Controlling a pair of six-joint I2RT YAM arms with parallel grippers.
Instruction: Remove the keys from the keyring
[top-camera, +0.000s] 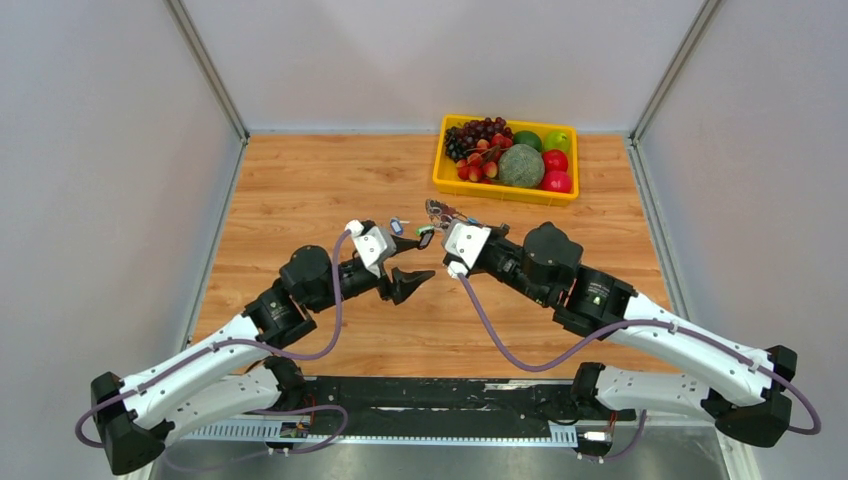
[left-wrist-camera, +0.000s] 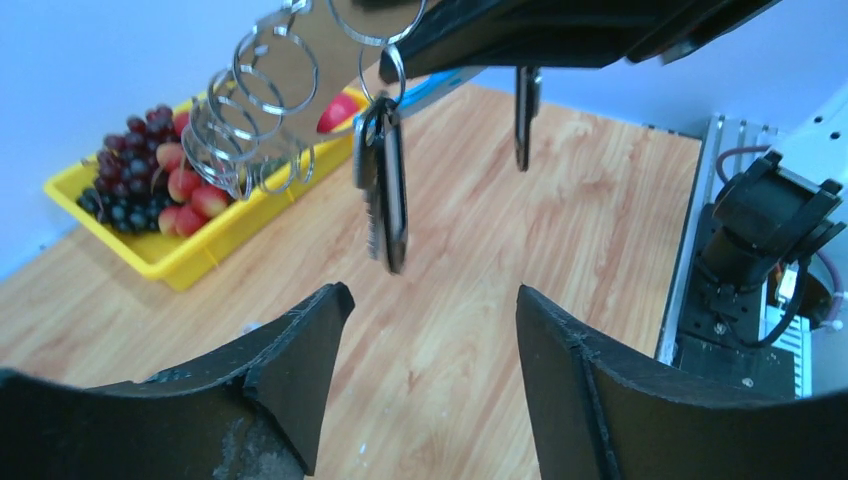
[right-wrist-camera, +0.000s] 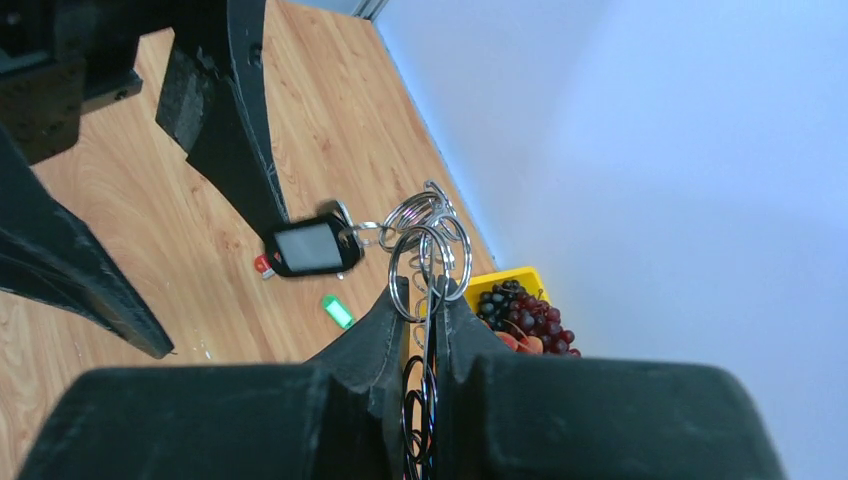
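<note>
**Q:** Steel wire coils, thin and springy: step in hand?

**A:** Mid-removal. Spread wide, holding nothing: left gripper (left-wrist-camera: 430, 300). At its 12 o'clock, hanging: black-tagged key (left-wrist-camera: 392, 195), flat glossy plastic. Aloft, pinched edge-on by right gripper (right-wrist-camera: 430, 300): keyring (right-wrist-camera: 420, 215).

**Q:** Next?

**A:** Likely closing on that tag, then threading it off its loop. Already off, on the wooden table (right-wrist-camera: 320, 110): red tag (right-wrist-camera: 262, 265), green tag (right-wrist-camera: 337, 311).

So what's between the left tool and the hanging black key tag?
Nothing. The left wrist view shows open air between the left tool and the black key tag, with wooden table behind.
</note>
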